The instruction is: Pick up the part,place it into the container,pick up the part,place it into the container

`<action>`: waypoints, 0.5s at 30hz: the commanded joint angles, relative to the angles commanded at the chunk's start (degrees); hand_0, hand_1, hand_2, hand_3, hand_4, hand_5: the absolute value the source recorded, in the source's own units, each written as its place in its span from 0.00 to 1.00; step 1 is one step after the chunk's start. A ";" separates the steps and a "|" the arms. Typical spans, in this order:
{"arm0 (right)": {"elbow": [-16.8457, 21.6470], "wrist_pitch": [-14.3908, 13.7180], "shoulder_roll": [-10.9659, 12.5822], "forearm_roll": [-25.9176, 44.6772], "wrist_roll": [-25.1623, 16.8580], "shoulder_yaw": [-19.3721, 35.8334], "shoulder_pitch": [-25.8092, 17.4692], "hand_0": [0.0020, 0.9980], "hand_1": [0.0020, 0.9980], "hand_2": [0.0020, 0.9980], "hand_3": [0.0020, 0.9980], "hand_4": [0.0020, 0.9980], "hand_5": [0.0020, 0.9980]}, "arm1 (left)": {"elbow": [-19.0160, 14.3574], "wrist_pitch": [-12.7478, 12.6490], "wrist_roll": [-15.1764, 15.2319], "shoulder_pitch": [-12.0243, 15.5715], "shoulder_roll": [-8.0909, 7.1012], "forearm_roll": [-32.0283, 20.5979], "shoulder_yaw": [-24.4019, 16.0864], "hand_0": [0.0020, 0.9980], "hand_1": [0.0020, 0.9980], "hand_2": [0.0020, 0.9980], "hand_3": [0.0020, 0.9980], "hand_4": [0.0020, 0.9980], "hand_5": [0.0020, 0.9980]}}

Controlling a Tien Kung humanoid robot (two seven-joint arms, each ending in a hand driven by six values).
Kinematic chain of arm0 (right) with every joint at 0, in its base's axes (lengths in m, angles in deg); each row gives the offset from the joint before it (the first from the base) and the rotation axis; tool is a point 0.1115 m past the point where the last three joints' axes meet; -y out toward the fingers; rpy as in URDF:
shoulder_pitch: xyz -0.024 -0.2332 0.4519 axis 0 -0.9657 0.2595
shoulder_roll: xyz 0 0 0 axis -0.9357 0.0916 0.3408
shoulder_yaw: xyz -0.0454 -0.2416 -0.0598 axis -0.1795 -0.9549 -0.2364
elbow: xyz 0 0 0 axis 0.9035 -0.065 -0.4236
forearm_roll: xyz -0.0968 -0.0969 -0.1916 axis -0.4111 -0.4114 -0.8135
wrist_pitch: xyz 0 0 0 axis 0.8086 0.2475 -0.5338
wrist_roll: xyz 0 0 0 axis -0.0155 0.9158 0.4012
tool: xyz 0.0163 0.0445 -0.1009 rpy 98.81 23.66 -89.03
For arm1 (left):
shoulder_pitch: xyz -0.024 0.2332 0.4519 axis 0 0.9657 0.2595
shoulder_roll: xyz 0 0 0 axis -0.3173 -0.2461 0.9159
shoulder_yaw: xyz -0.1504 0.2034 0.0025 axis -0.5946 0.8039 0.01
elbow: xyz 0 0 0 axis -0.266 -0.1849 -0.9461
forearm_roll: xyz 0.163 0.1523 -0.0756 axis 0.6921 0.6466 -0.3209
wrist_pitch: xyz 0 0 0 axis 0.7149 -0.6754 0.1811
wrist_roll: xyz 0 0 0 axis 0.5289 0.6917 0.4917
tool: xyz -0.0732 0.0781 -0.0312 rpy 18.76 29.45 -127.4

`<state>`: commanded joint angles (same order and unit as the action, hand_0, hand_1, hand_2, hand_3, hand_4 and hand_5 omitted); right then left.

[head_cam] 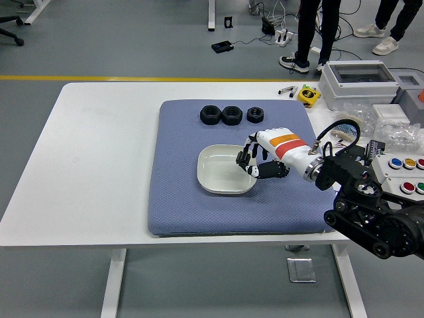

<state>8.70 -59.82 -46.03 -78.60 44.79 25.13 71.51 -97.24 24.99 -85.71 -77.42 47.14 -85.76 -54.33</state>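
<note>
My right hand [252, 159] hovers over the right rim of the white square bowl [218, 170] in the middle of the blue mat [179, 199]. Its fingers are curled around the small metal gear, which they mostly hide. The spot on the mat right of the bowl where the gear lay is bare. Three black nuts sit in a row at the mat's far edge: the left nut [210, 114], the middle nut [232, 114] and a smaller right nut [256, 114]. My left arm is out of view.
Right of the mat are a yellow tape measure [309, 95], a grey plastic box [358, 81], bags of small parts [397, 136] and a panel of coloured buttons [405, 164]. People's legs [310, 33] show beyond the table's far side.
</note>
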 joint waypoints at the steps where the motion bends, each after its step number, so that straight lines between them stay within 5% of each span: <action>1: -0.24 0.52 -0.69 -0.45 0.46 -0.69 0.47 0.16 0.34 0.46 0.50 0.68 0.41 | 0.01 -0.01 0.04 -0.02 -0.02 -0.10 0.06 0.62 0.59 0.68 0.60 0.59 0.58; 2: -0.44 1.27 -1.29 -1.15 1.14 -1.29 0.90 0.24 0.46 0.66 0.60 0.98 0.41 | 0.01 -0.02 0.08 -0.05 -0.03 -0.19 0.11 0.62 0.59 0.68 0.60 0.59 0.58; 7: -2.07 3.27 -3.73 -3.68 3.38 -2.77 2.42 0.24 0.46 0.66 0.60 0.98 0.41 | 0.01 -0.12 0.29 -0.15 -0.10 -0.58 0.38 0.62 0.59 0.68 0.60 0.59 0.58; 8: -2.46 3.46 -4.07 -3.63 3.51 -2.74 2.61 0.39 0.59 0.77 0.80 1.00 0.47 | 0.02 -0.14 0.32 -0.17 -0.11 -0.64 0.39 0.62 0.59 0.68 0.60 0.59 0.58; 15: -2.69 3.44 -3.31 -3.34 3.07 -0.94 3.33 0.43 0.61 0.78 0.82 1.00 0.48 | 0.04 -0.08 0.60 -0.12 -0.15 -1.34 0.76 0.62 0.59 0.68 0.60 0.59 0.58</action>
<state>6.01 -56.38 -49.34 -81.93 47.86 24.19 74.83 -97.20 24.91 -85.11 -77.53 46.99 -87.10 -53.57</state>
